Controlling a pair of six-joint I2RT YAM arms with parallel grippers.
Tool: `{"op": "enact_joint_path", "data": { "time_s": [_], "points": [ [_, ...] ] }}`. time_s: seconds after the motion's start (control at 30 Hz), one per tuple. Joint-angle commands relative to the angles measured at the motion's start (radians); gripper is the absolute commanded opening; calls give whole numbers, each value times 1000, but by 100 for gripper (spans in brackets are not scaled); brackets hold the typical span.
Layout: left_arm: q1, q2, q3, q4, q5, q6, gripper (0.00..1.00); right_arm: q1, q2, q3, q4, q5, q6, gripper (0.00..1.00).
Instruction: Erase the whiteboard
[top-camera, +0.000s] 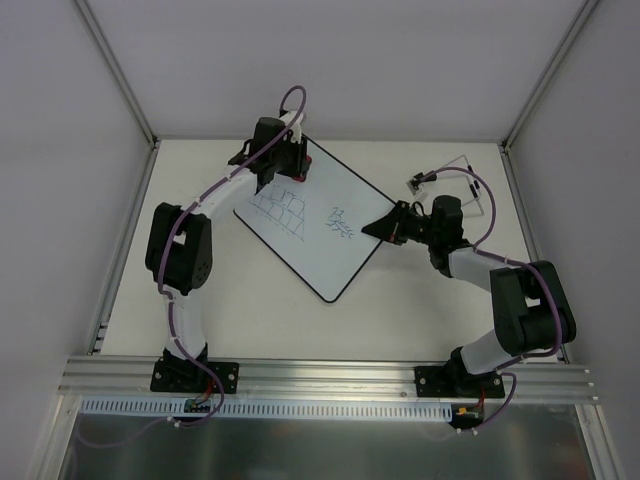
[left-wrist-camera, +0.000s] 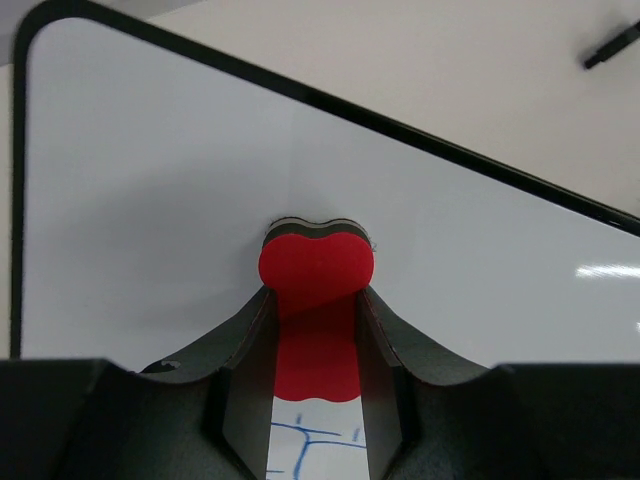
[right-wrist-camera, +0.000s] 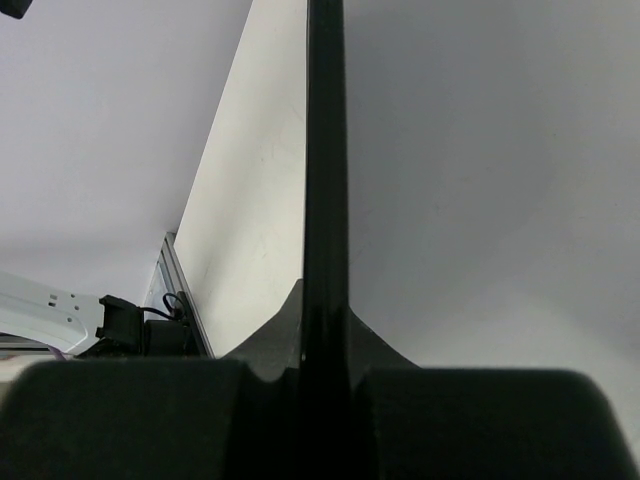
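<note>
We're pretty clearly in a robotics lab test cell here: left arm (top-camera: 180, 250) and right arm (top-camera: 525, 305) bolted to an aluminium rail (top-camera: 330, 375), a plain white table (top-camera: 400, 320), bare white panels (top-camera: 330, 60) on metal posts (top-camera: 115, 70), and purple cables (top-camera: 292, 98) all over.

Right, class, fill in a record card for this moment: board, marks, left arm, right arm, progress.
board: whiteboard flat on the table, turned diagonally
marks: blue grid near the left arm; scribble mid-board
left arm: left gripper fingers shut on the red eraser, held above the board near the far corner
right arm: right gripper fingers shut on the board's black rim at its right corner
progress: both drawings not yet wiped
</note>
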Motion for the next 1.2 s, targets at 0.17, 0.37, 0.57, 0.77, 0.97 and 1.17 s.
{"op": "enact_joint_path", "data": {
  "time_s": [0.17, 0.37, 0.57, 0.77, 0.97, 1.17],
  "points": [
    [-144, -84, -149, -30, 174, -4, 6, 71, -66, 73, 61, -157, -204, 0],
    [-246, -117, -225, -24, 183, -65, 5, 71, -78, 102, 65, -126, -182, 0],
    [-325, -166, -344, 84, 114, -160, 1, 69, -84, 133, 70, -97, -158, 0],
    [-369, -215, -470, 176, 21, -242, 0, 71, -76, 149, 87, -72, -138, 0],
    [-290, -242, -484, 150, -96, -245, 0, 72, -81, 133, 87, -77, -141, 0],
    [-176, -232, -466, 133, -134, -222, 0, 71, -90, 116, 87, -86, -150, 0]
  ]
}}
